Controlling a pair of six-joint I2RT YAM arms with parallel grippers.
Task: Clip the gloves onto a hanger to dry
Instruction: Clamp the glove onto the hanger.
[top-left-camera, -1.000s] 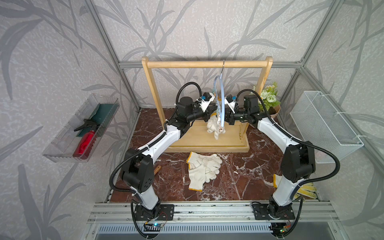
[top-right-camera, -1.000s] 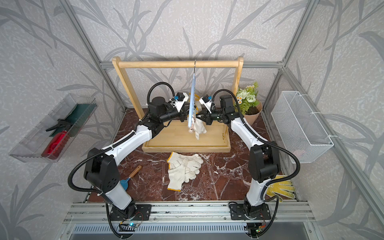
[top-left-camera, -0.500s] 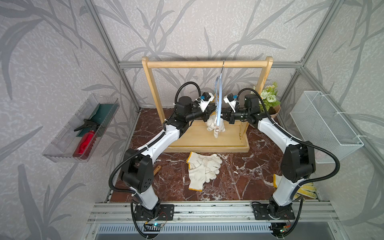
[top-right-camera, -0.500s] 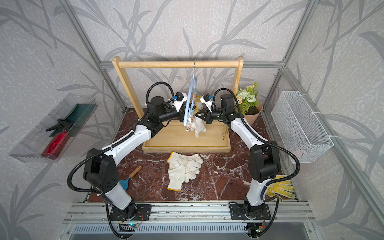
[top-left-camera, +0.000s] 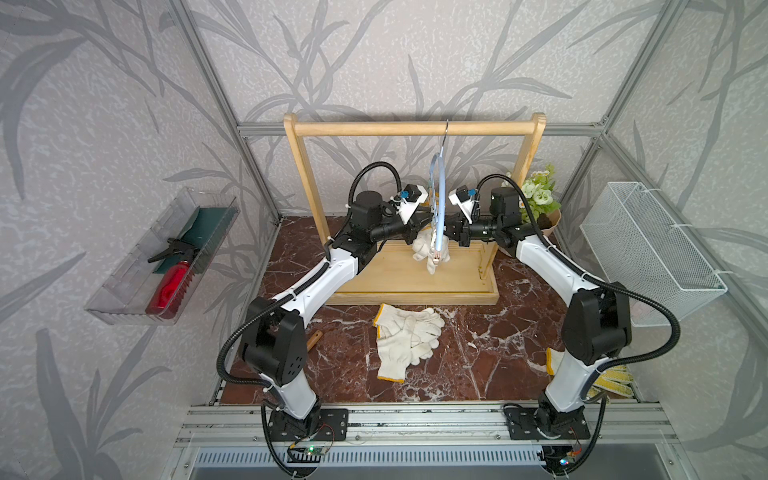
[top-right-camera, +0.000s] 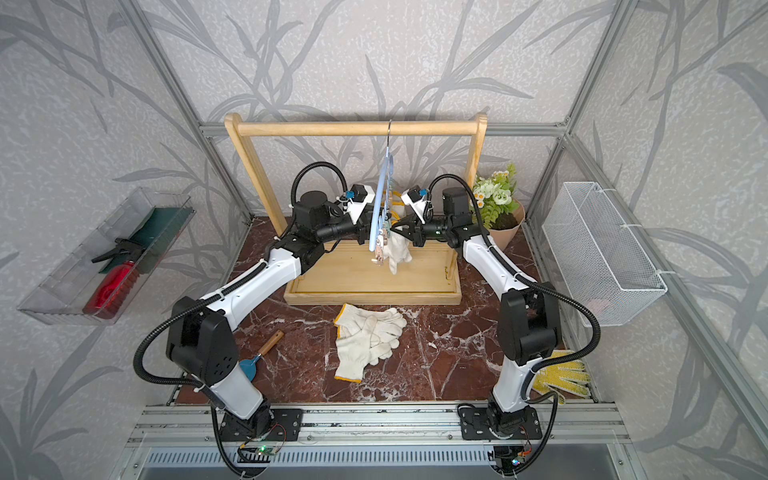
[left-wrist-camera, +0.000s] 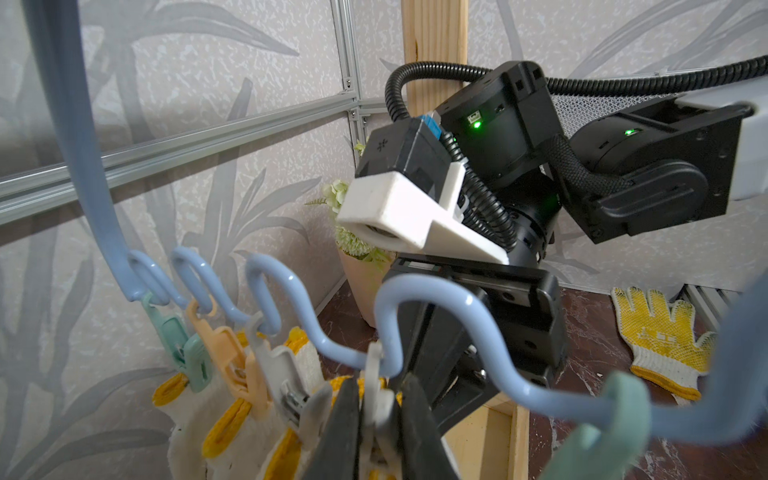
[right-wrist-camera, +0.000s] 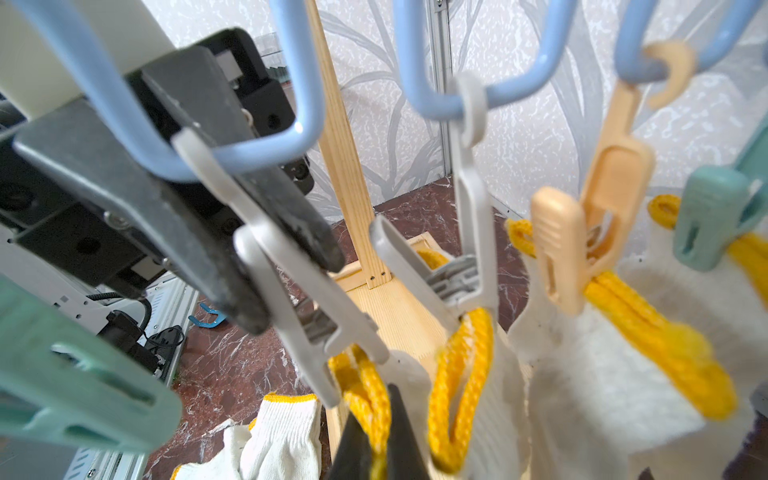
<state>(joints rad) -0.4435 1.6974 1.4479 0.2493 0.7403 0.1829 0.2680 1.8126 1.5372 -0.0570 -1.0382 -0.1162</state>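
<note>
A blue hanger (top-left-camera: 440, 183) (top-right-camera: 380, 195) hangs from the wooden rack's bar. Three clips on it, grey (right-wrist-camera: 469, 249), orange (right-wrist-camera: 582, 249) and teal (right-wrist-camera: 715, 216), each pinch a white glove's yellow cuff. My left gripper (left-wrist-camera: 376, 415) (top-right-camera: 372, 226) is shut on another grey clip (right-wrist-camera: 266, 249), whose lower mouth straddles a yellow cuff (right-wrist-camera: 365, 395). That cuff's glove (top-right-camera: 399, 249) is held from below by my right gripper (right-wrist-camera: 376, 449) (top-right-camera: 395, 226), shut on the cuff. More gloves (top-left-camera: 409, 336) (top-right-camera: 368, 336) lie piled on the floor in front of the rack.
The wooden rack (top-left-camera: 411, 126) stands on a tray base. A yellow-patterned glove (top-right-camera: 561, 376) lies by the right arm's base. A flower pot (top-left-camera: 536, 199) and wire basket (top-left-camera: 648, 249) are at right, a clear bin (top-left-camera: 166, 257) at left. A wooden-handled tool (top-right-camera: 262, 353) lies near the left arm.
The hanger's lower end has swung slightly toward the left arm, and both grippers have barely moved. Both grips are unchanged.
</note>
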